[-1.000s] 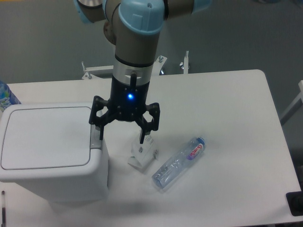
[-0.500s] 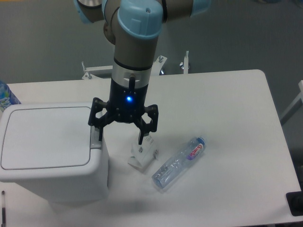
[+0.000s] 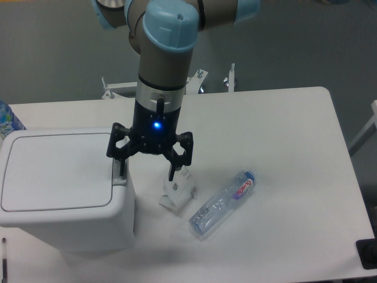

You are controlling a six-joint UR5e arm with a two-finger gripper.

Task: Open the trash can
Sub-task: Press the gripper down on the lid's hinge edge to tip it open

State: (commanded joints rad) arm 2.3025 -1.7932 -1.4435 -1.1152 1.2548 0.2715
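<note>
Jaws spread wide, nothing between them. The gripper [image 3: 148, 168] points down at a tilt, its left-hand finger [image 3: 121, 168] on or just over the grey latch at the right edge of the trash can [image 3: 62, 188]; contact we cannot confirm. Lid flat, closed. The can sits at the table's [image 3: 283, 130] front-left corner.

We judge the step to be pressing the latch: descend vertically, keep the fingertip centred on the button, avoid sliding onto the lid.

Arm hangs tilted from above. 1 small white box [image 3: 178, 193] and 1 plastic bottle [image 3: 222, 203] lie just right of the can.
</note>
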